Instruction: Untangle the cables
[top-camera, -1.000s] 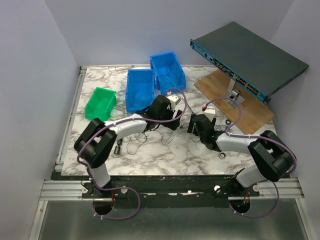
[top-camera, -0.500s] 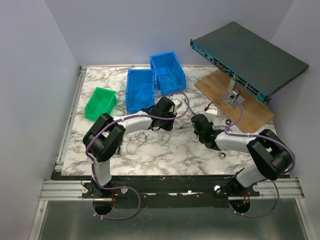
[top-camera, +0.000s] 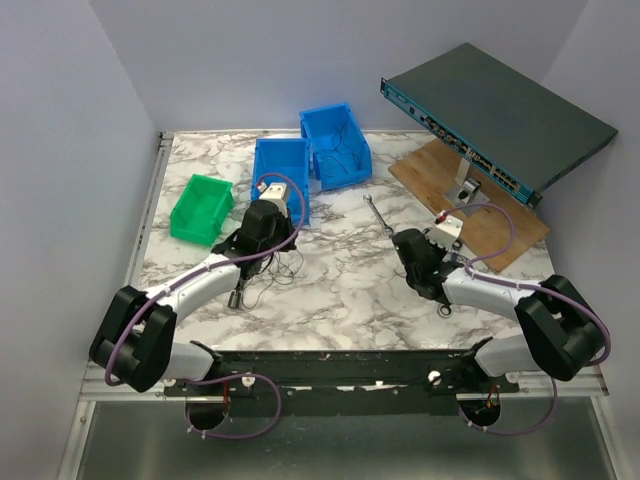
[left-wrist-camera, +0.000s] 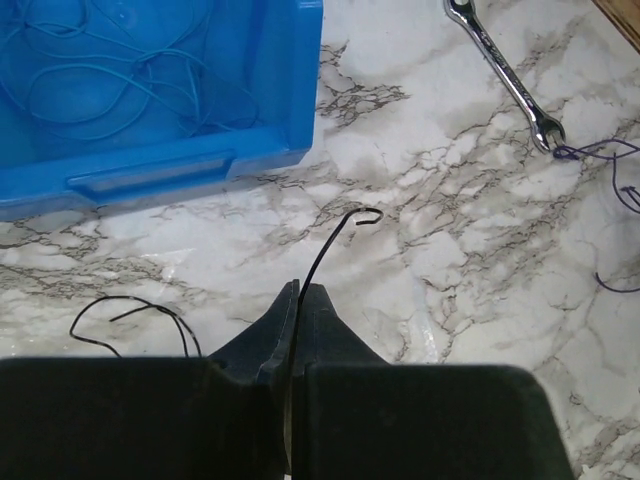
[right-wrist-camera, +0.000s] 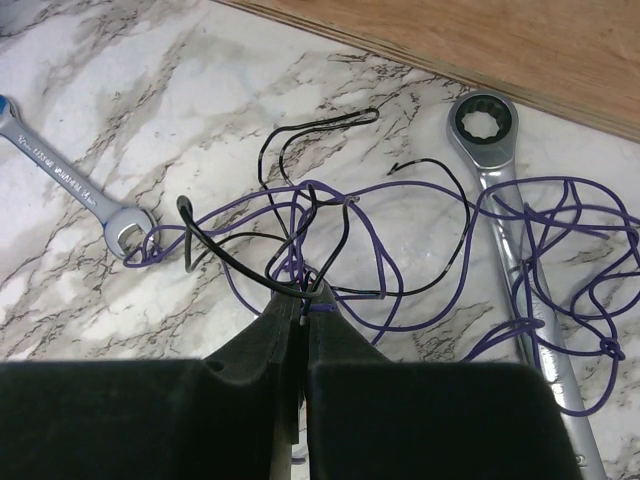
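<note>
— Left gripper (left-wrist-camera: 298, 292) first: how does it stand?

— Pressed together on a single black wire (left-wrist-camera: 322, 258). The strand rises from between the tips and ends in a small hook over the marble table (left-wrist-camera: 450, 260).

— Anything beside it?

— A second black wire loop (left-wrist-camera: 128, 303) lies on the marble just left of the fingers, apart from them. Farther on sits a blue bin (left-wrist-camera: 200, 165) with thin blue wires (left-wrist-camera: 100, 85) coiled loosely inside (I can't follow their ends). Far right lies a combination wrench (left-wrist-camera: 505, 75), with a purple strand (left-wrist-camera: 600, 150) touching its open end.

— And the right gripper (right-wrist-camera: 305, 298)?

— Closed as well, pinching into a tangle of purple and black wires (right-wrist-camera: 300, 215). Both colours run in between the tips, so I cannot tell which strand is actually caught.

— Where does that tangle spread?

— Ahead of the fingers on the marble, between two tools. The combination wrench is at the left, its open end against a purple loop. A ratcheting wrench (right-wrist-camera: 500, 200) is at the right, with purple loops lying across its shaft. Beyond them runs the edge of a wooden board (right-wrist-camera: 480, 40).

— And from overhead?

— The two grippers are well apart, the left by the blue bin and the right near the board. A green bin (top-camera: 190, 215) stands far left. A network switch (top-camera: 500, 110) sits propped at a tilt above the board.
</note>
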